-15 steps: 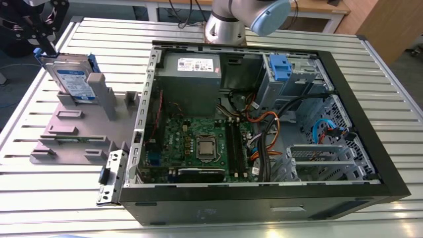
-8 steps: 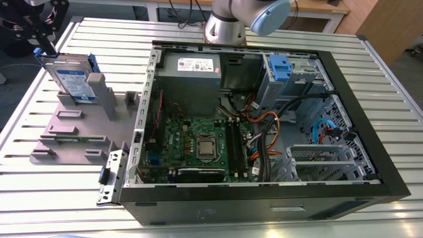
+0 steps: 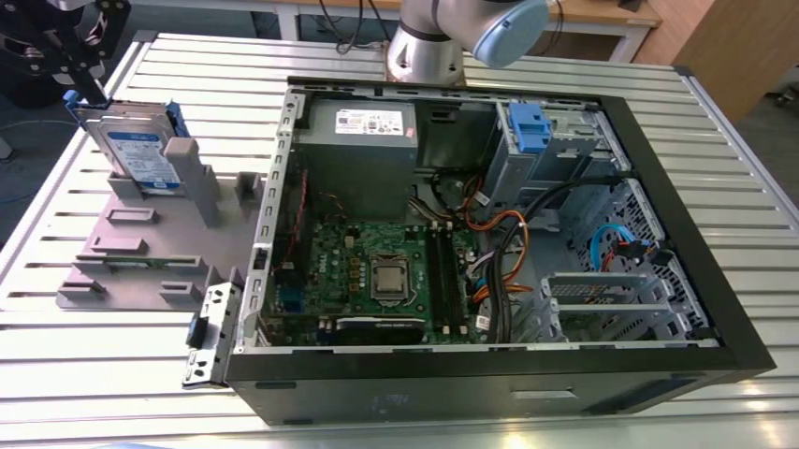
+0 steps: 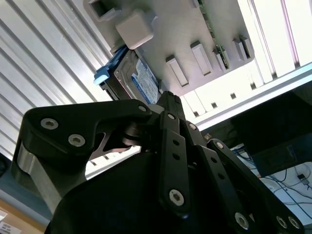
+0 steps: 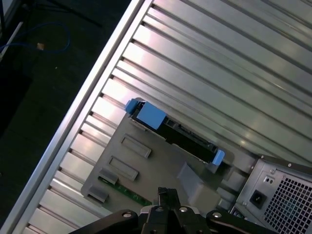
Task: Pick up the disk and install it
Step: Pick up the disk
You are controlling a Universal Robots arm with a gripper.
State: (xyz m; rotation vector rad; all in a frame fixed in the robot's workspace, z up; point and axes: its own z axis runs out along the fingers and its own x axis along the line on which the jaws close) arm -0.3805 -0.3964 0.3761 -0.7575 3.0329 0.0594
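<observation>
The closed black end effector (image 5: 165, 194) grips nothing. Directly below it, the flat silver hard drive with blue caddy rails (image 3: 131, 150) stands on edge in the grey slotted plastic holder (image 3: 125, 253), thin edge upward.

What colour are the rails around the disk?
Blue; the disk shows them best in the first wrist view.
</observation>
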